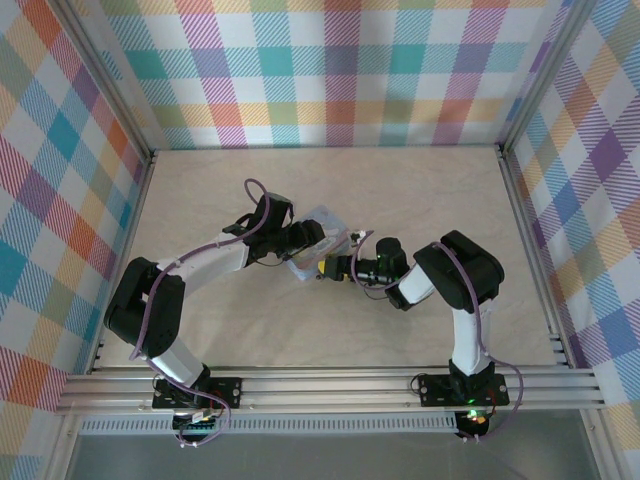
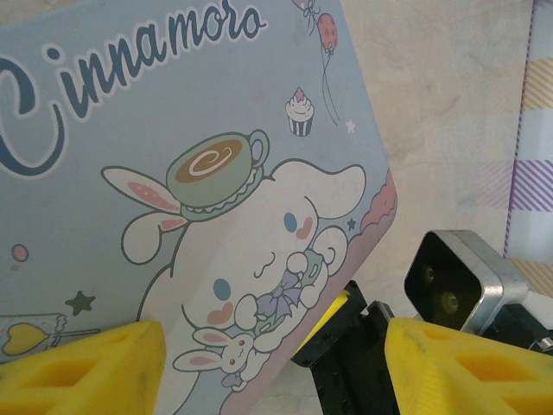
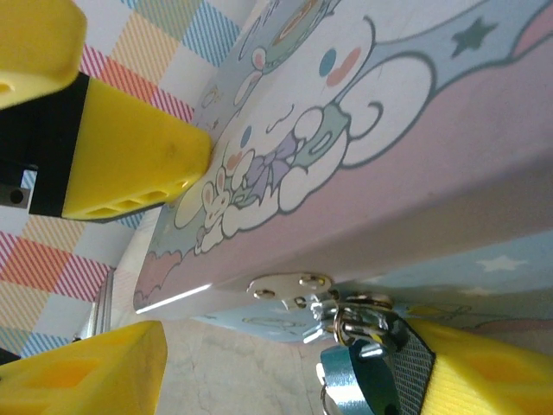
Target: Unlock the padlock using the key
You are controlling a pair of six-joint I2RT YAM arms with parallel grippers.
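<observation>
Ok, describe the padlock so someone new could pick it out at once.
Find the pastel blue cartoon-printed tin box mid-table. On its side wall sits a silvery hasp; the tiny dark teal padlock hangs there, far smaller and darker than the tin.

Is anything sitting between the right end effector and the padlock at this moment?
Nothing visible does. In the right wrist view the padlock hangs from the hasp on the tin. It sits in the gap of the open right end effector, close beside one of its fingers.
</observation>
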